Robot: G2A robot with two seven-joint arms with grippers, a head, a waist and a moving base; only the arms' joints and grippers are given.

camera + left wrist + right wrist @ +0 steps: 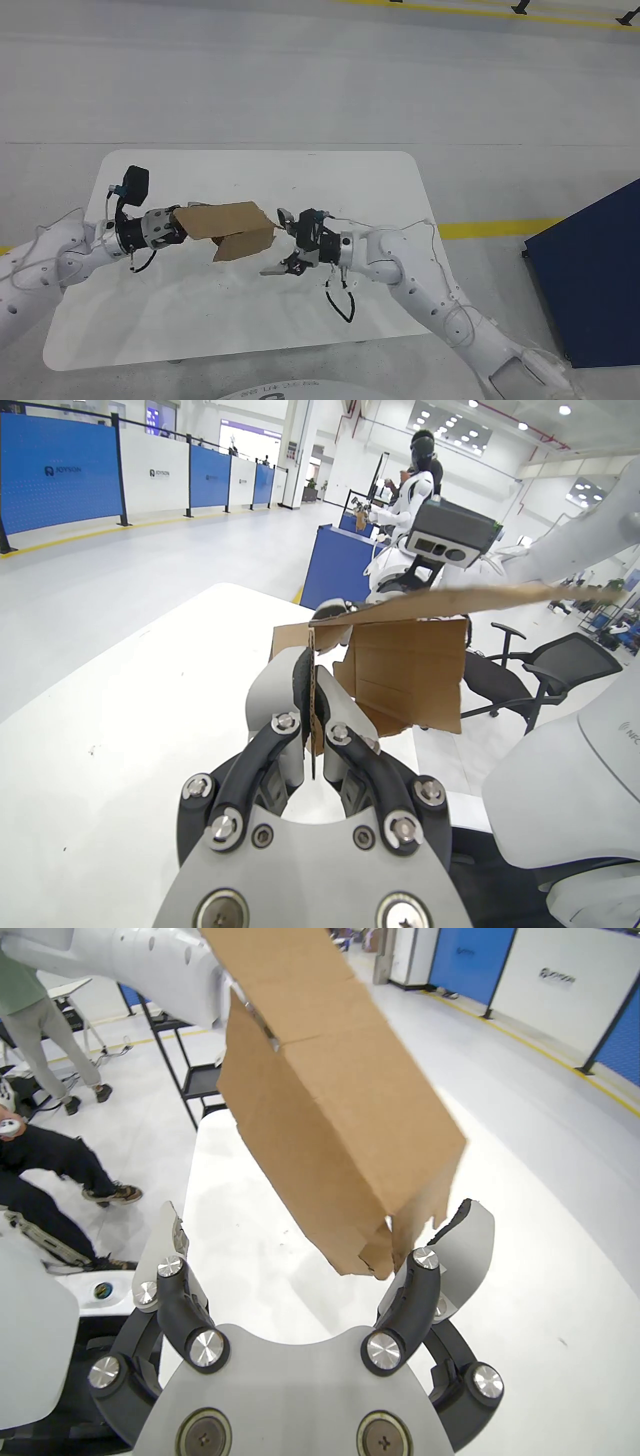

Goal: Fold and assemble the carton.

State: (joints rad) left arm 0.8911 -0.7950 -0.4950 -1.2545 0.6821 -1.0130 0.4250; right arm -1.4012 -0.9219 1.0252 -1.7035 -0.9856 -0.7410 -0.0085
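A brown cardboard carton [232, 230], partly unfolded, hangs above the middle of the white table [380, 180]. My left gripper [183, 222] is shut on one thin edge of the carton [405, 670], pinching the cardboard between its black pads [300, 680]. My right gripper [285, 240] stands open at the carton's opposite end. In the right wrist view the carton [330, 1098] slopes down toward the right gripper [325, 1223], its torn lower corner close to one fingertip [470, 1218] but not clamped.
A dark blue panel [595, 270] stands on the floor right of the table. Yellow floor tape runs beside it. People and a black office chair [540, 680] are in the room behind, away from the table.
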